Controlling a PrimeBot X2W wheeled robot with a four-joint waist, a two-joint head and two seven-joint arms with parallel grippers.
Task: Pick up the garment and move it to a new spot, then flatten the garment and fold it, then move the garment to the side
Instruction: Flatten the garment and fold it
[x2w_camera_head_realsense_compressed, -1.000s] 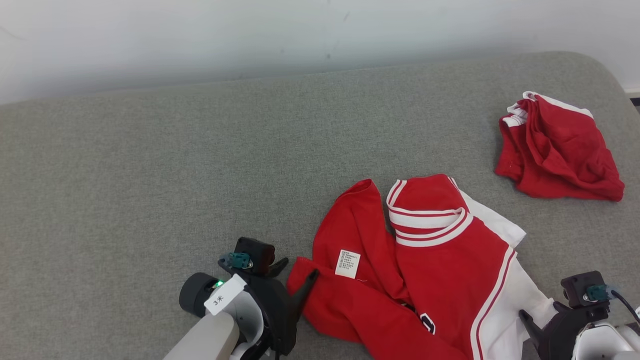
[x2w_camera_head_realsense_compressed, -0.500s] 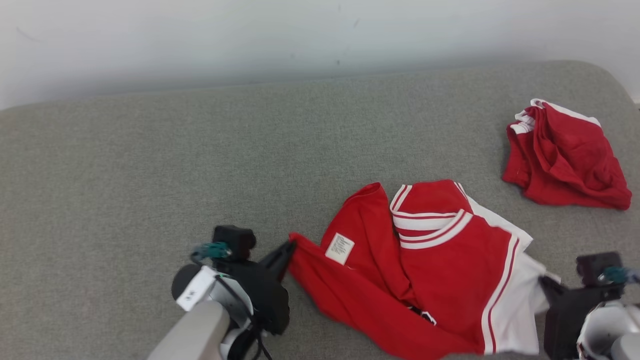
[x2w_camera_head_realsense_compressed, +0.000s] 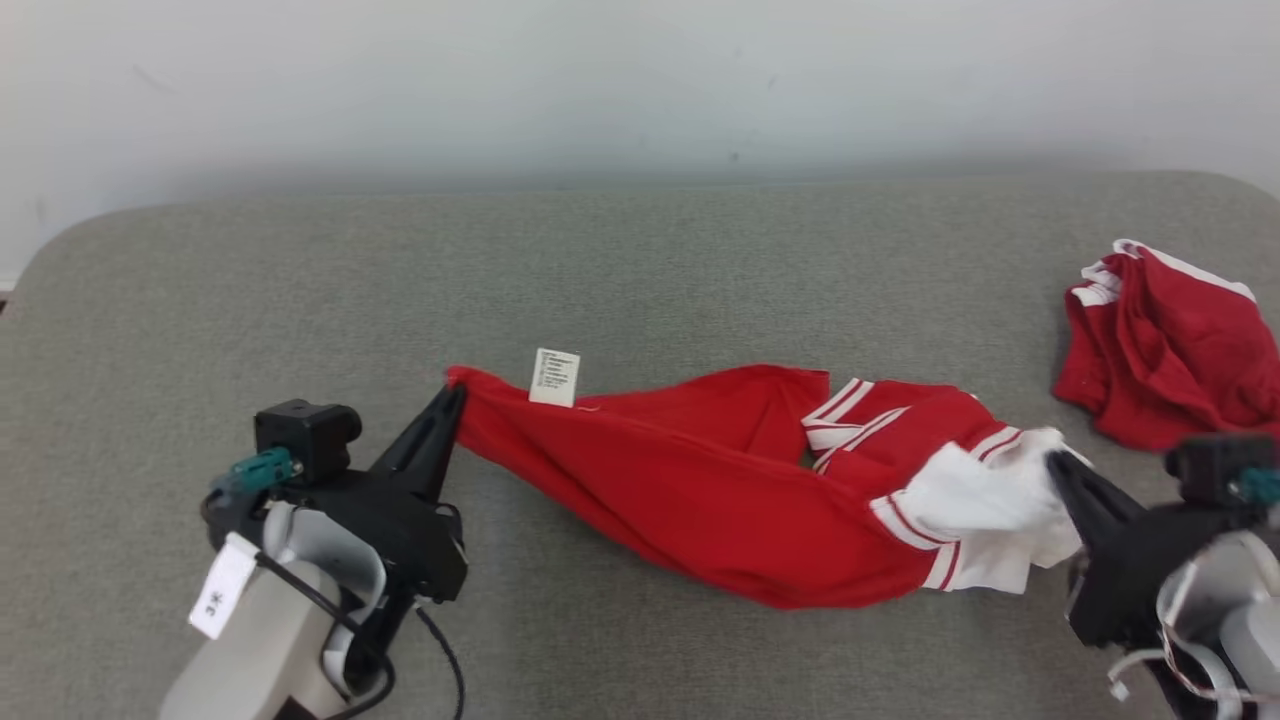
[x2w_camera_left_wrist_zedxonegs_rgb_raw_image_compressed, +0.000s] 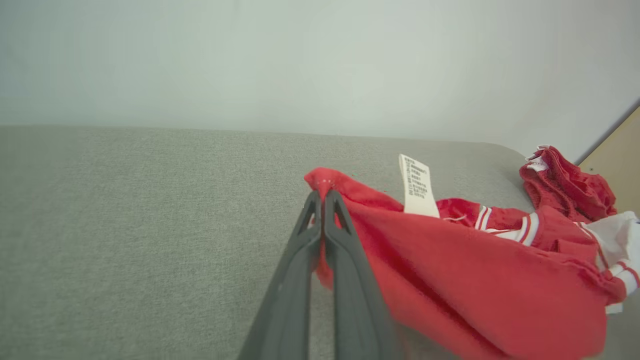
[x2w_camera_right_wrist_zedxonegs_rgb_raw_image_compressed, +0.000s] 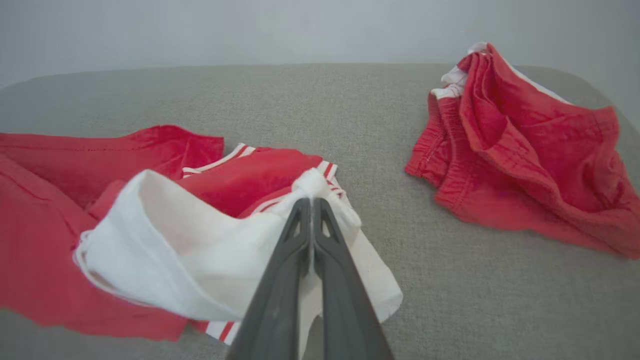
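Pinching the red garment (x2w_camera_head_realsense_compressed: 700, 490), left gripper (x2w_camera_head_realsense_compressed: 455, 395) fingers (x2w_camera_left_wrist_zedxonegs_rgb_raw_image_compressed: 295, 270) pressed together on its corner; right gripper (x2w_camera_head_realsense_compressed: 1055, 465) fingers (x2w_camera_right_wrist_zedxonegs_rgb_raw_image_compressed: 280, 290) clamping white edge

The left hand (x2w_camera_head_realsense_compressed: 452, 398) angles up and to the right from its pale forearm (x2w_camera_head_realsense_compressed: 250, 650) at the lower left, its two dark fingers (x2w_camera_left_wrist_zedxonegs_rgb_raw_image_compressed: 295, 280) pressed together on one end of the garment (x2w_camera_head_realsense_compressed: 700, 480). The right hand (x2w_camera_head_realsense_compressed: 1056, 464) points up-left from the lower right, fingers pinched tight on the other end. The hands are well apart.
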